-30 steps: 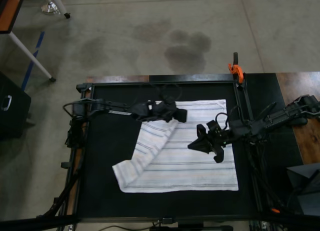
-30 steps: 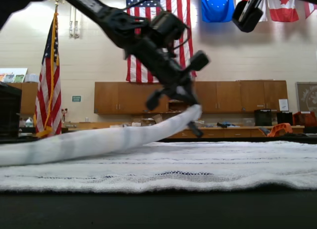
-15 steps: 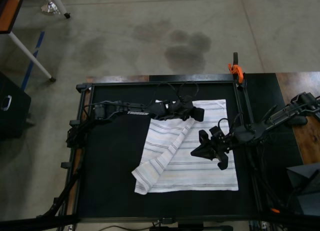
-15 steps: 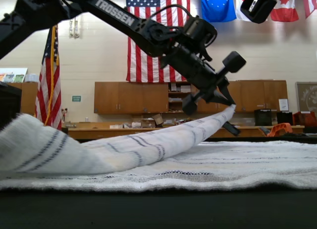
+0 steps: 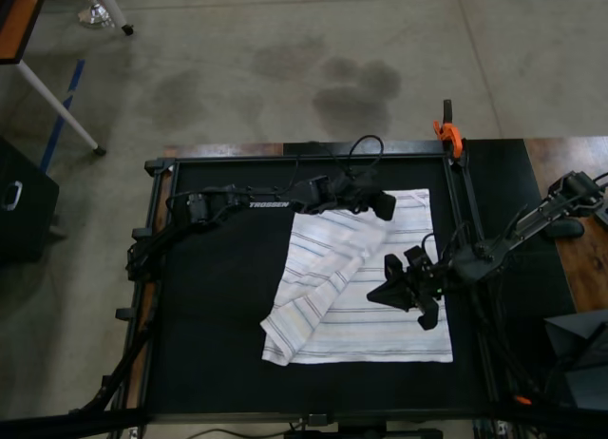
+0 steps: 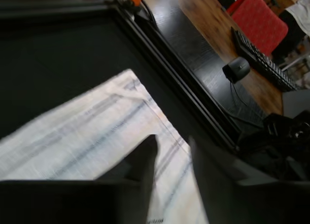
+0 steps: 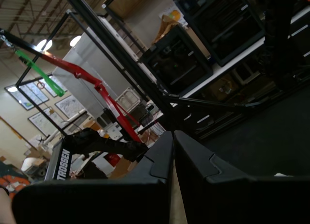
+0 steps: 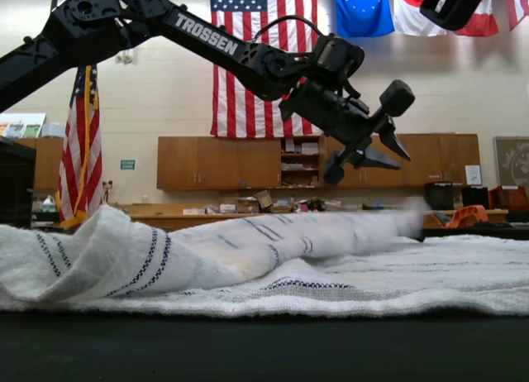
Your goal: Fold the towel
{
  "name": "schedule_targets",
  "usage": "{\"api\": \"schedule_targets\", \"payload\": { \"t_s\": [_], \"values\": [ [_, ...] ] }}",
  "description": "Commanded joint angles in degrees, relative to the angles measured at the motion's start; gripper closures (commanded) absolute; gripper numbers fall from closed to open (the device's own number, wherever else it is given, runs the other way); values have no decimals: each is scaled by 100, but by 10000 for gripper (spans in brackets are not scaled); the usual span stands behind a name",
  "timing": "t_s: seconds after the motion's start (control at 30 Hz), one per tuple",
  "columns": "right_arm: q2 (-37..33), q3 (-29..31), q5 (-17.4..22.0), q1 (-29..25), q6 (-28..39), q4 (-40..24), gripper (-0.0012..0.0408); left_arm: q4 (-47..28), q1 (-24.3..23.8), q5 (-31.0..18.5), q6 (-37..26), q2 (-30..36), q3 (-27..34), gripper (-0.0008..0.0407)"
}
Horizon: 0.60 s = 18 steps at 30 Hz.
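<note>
The towel [image 5: 356, 287] lies on the black surface [image 5: 218, 306], right of the middle in the top view, with its left part folded over diagonally toward the upper right. The left pincer [image 5: 385, 205] is at the upper edge of the towel, above the folded flap; in the exterior view it [image 8: 388, 146] hangs above the cloth, spread and holding nothing. The right pincer [image 5: 377, 294] is over the right half of the towel, its fingers pressed together.

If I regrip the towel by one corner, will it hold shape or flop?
Probably flop: the towel lies draped in a soft, rumpled fold. It looks thin, so likely light. The flap may slide or unfold when dragged.
</note>
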Motion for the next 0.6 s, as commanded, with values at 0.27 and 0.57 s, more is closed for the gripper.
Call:
{"api": "schedule_targets", "payload": {
  "t_s": [0.27, 0.57],
  "values": [
    [7, 0, 1259, 570, 435, -446, 395, -1722, 33, 1145, 789, -518, 59, 96],
    [76, 0, 3176, 992, 2422, -2481, 395, -4804, -356, -407, 1593, -1644, -24, 102]
  ]
}}
